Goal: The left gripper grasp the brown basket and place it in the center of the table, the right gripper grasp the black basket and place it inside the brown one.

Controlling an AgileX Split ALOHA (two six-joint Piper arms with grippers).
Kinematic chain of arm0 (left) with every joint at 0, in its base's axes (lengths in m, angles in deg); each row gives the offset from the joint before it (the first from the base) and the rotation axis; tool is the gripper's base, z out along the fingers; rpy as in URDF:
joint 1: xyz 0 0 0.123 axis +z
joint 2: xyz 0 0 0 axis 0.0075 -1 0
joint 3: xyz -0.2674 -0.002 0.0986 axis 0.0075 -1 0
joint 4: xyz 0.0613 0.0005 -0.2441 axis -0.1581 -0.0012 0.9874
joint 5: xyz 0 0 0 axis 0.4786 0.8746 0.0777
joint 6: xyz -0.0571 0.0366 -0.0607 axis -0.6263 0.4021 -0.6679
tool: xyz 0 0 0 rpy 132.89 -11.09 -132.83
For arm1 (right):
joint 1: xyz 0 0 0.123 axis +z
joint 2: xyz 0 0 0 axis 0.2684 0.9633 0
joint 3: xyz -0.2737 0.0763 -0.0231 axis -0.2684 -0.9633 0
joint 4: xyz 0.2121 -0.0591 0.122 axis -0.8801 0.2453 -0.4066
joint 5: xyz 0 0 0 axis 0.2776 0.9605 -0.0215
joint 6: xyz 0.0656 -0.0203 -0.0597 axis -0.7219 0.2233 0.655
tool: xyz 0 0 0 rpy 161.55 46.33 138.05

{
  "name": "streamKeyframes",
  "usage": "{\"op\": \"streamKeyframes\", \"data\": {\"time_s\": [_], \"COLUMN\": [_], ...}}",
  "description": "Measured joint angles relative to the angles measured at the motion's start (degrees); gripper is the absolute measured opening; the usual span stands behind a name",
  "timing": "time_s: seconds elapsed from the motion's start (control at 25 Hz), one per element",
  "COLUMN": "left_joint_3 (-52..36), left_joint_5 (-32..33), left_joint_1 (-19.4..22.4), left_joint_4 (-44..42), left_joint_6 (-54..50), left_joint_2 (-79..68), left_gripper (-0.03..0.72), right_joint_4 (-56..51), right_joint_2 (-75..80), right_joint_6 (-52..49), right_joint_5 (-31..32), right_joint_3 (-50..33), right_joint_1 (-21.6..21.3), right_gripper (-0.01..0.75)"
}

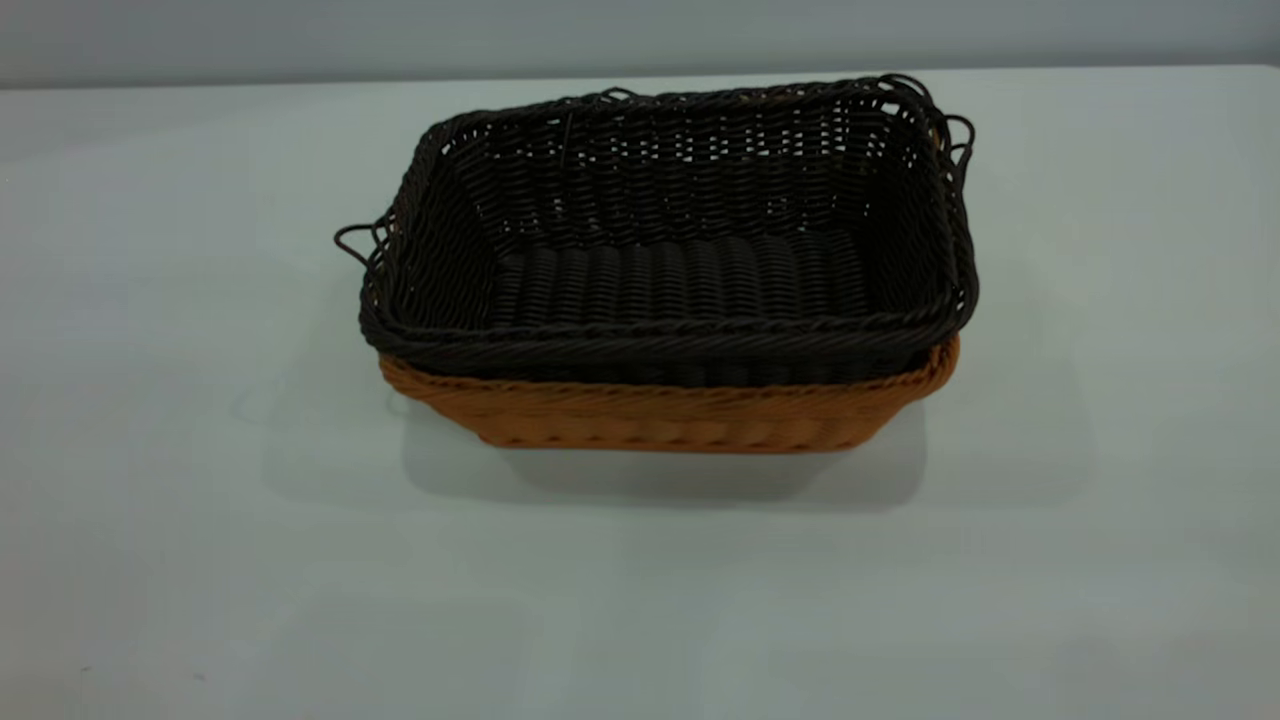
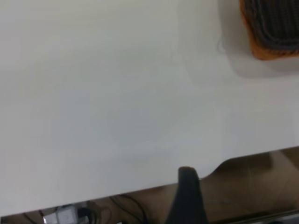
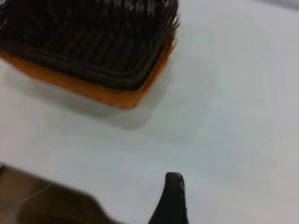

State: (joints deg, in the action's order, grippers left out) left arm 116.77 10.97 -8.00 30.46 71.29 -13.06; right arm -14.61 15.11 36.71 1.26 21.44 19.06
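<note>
The dark brown-black woven wicker basket (image 1: 680, 240) sat inside the orange-tan woven wicker basket (image 1: 670, 415), near the middle of the wide white table (image 1: 200, 560); its rim stood higher than the orange rim. Nothing lay in the dark one. The exterior view showed no arms. Each wrist view showed one black finger: the left gripper (image 2: 189, 198) and the right gripper (image 3: 172, 200), both away from the baskets, holding nothing; how far open, I cannot tell. A grey wall ran at 12 o'clock.
</note>
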Motion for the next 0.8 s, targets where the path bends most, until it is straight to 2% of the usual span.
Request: {"op": "streamKeyframes", "data": {"time_s": [0.44,0.8], "left_joint_3": [-12.3,-15.3], "left_joint_5": [-0.2,-2.7], "left_joint_1": [0.0,0.0], "left_joint_4": [-0.1,-0.1], "left_joint_6": [0.0,0.2], "left_joint_2": [21.5,26.6], "left_gripper": [0.554,0.554], "right_joint_4": [0.4,0.4], "right_joint_2": [-3.6,-3.6], "right_joint_6": [-0.2,-0.2], "right_joint_5": [-0.7,-0.8], "right_joint_3": [-0.5,-0.5], "right_joint_1": [0.0,0.0], "right_gripper": [0.594,0.594]}}
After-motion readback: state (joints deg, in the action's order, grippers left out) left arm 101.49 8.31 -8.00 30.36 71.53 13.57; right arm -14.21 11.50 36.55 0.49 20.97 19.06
